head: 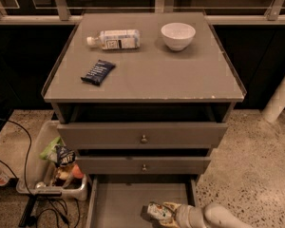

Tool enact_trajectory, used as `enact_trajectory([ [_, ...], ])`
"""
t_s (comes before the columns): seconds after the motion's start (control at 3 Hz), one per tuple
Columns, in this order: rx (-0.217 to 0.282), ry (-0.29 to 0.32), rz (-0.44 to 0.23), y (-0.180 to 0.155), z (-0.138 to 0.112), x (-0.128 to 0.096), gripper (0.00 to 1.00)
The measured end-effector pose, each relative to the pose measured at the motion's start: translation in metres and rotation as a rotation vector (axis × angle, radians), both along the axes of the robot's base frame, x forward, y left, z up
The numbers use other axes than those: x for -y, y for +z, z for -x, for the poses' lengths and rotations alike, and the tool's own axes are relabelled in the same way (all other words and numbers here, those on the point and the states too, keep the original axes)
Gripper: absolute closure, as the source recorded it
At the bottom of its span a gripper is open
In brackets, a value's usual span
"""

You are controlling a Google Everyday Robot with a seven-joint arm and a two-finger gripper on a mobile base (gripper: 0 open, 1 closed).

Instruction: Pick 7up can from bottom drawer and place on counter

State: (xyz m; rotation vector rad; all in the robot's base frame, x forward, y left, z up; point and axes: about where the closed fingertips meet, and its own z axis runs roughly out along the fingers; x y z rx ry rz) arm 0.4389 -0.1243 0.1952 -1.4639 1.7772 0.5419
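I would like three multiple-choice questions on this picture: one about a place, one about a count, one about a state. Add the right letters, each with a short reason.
1. Where is the small silvery-green 7up can?
A) in the middle drawer
B) on the floor beside the cabinet
C) in the open grey bottom drawer

2. How many things lie on the flat grey counter?
A) three
B) one
C) five

3. How does the clear plastic bottle with the white label rest?
A) upright
B) on its side
C) upside down

Answers:
1 C: the can is held just above the drawer's floor by the end effector, at the bottom edge of the view.
2 A: the bottle, a white bowl and a dark blue snack packet.
3 B: its cap points left and its length lies along the counter.
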Motion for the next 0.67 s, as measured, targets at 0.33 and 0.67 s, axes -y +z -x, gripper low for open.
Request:
enact_trajectory([
  [0.33, 0.067, -0.007, 0.003, 0.042, 0.026, 0.026, 1.0],
  [0.67, 0.126, -0.001, 0.026, 0.093, 0.035, 0.05, 1.0],
])
